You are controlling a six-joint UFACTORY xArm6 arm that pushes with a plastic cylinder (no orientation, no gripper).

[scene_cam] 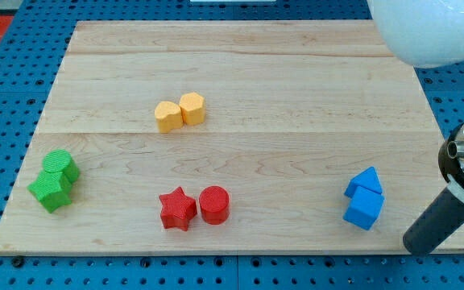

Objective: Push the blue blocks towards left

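Note:
Two blue blocks touch each other at the view's lower right: a blue triangular block (365,180) above a blue cube (364,209). My dark rod comes in from the right edge and slants down. My tip (416,245) rests near the board's bottom right edge, to the right of and a little below the blue cube, apart from it.
A wooden board (240,56) lies on a blue pegboard. A yellow pair (180,111) sits upper centre. A red star (177,209) and a red cylinder (214,205) sit bottom centre. Two green blocks (55,180) sit at the left. A white rounded body (429,28) fills the top right.

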